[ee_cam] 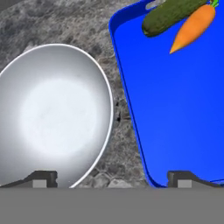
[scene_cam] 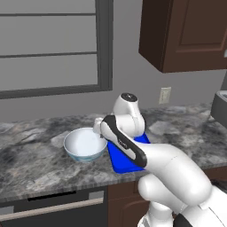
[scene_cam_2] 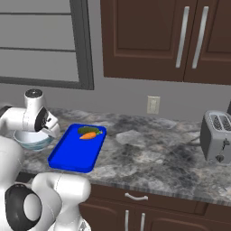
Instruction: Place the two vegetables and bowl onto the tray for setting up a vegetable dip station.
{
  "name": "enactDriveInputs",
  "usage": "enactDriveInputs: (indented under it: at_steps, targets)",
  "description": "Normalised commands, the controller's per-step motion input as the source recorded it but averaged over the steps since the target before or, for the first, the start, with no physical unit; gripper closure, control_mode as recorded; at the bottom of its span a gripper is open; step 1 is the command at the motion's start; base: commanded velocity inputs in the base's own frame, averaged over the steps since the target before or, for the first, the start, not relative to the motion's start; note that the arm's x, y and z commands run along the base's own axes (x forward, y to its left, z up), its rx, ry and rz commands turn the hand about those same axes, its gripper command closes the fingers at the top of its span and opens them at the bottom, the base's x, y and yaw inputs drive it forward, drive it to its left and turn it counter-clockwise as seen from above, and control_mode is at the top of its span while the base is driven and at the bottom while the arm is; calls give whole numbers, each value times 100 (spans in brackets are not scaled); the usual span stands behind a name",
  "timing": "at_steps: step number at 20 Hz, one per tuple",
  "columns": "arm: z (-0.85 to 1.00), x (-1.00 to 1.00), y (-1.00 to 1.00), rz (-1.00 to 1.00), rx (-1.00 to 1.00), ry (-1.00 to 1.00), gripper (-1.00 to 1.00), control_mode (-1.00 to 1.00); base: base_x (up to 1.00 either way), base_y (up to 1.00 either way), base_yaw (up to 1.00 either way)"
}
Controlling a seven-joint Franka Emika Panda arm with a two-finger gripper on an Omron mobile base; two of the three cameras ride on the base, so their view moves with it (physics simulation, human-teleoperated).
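Hovering wide open, your gripper (ee_cam: 112,177) is straddling the bowl's (ee_cam: 54,116) rim and the tray's (ee_cam: 131,113) edge. Beyond the right finger, cucumber (ee_cam: 168,17) and carrot (ee_cam: 192,27) are lying touching on the tray.

Glossy white rounded arm (scene_cam: 177,166); black joint bands; dark round cap on top

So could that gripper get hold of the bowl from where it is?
Probably yes. The gripper is open, just above the bowl, with one fingertip over its rim. Nothing lies between; the tray sits beside it.
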Motion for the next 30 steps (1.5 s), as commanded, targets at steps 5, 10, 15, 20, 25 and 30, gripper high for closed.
enactDriveInputs:
  at_steps: [5, 10, 15, 20, 25, 30]
  targets:
    - [-20, 12, 0, 0, 0, -3, -100, -100, 0, 0, 0]
    - [-15, 10, 0, 0, 0, -4, -100, -100, 0, 0, 0]
    - [-16, 10, 2, 0, 0, -2, -100, -100, 0, 0, 0]
    - [-16, 13, 11, 0, 0, -1, -100, -100, 0, 0, 0]
    - [-12, 14, 7, 0, 0, 0, -100, -100, 0, 0, 0]
    - [-13, 10, 2, 0, 0, 0, -100, -100, 0, 0, 0]
